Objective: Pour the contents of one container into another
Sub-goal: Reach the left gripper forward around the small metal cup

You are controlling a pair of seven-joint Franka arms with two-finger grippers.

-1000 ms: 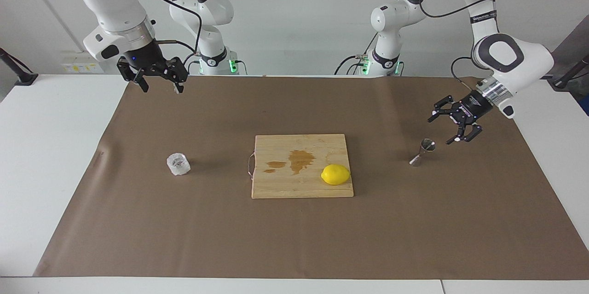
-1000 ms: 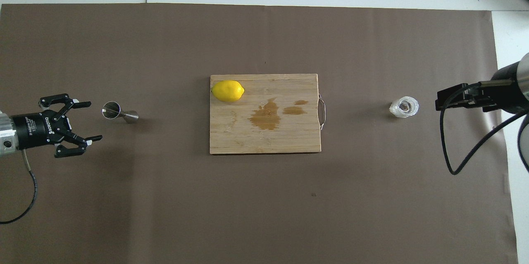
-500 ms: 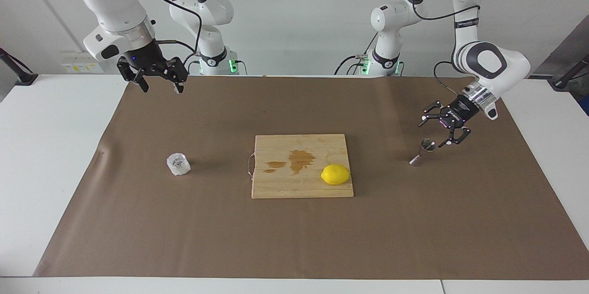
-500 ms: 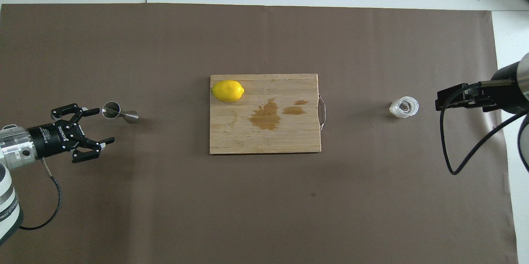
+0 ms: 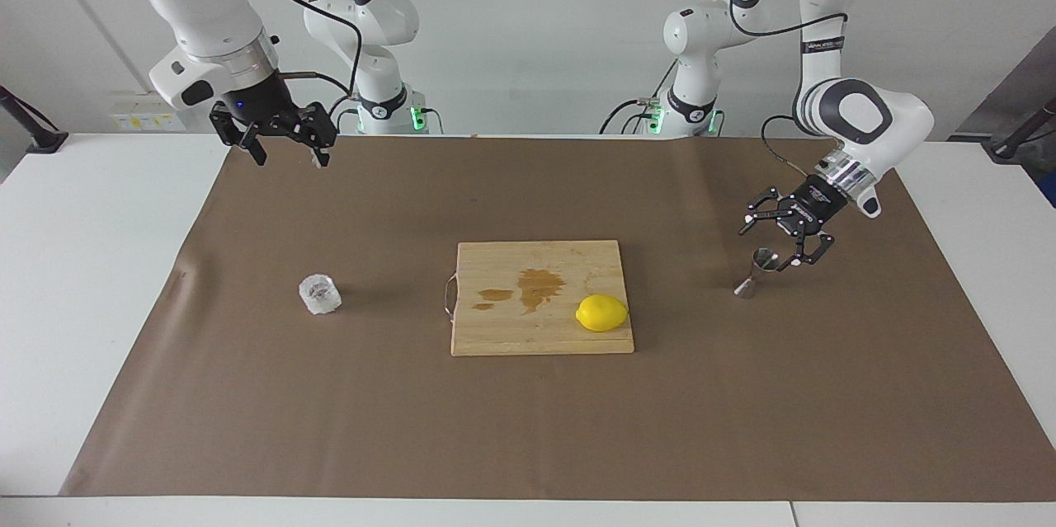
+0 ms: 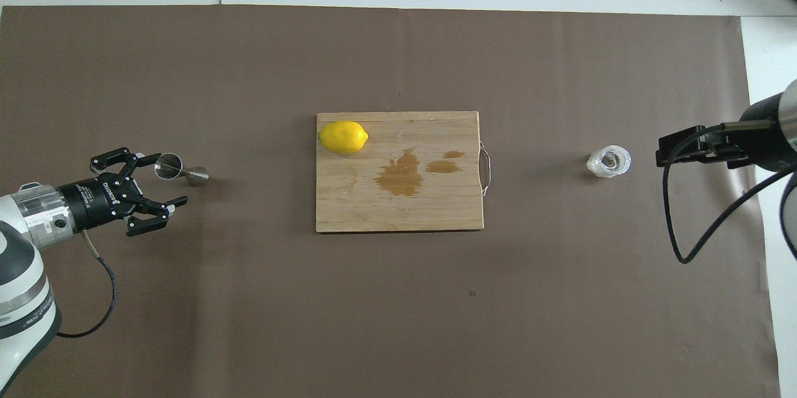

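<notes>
now left claw (image 5: 775, 238) wide beside jigger (image 5: 757, 272)

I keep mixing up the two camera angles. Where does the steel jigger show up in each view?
Facing view: the jigger stands toward the picture's right, at the left hand.
Overhead view: the jigger is toward the picture's left, at the open left hand.
Shared landmark: the cutting board mid-table, whose lemon corner lies toward the jigger.
</notes>
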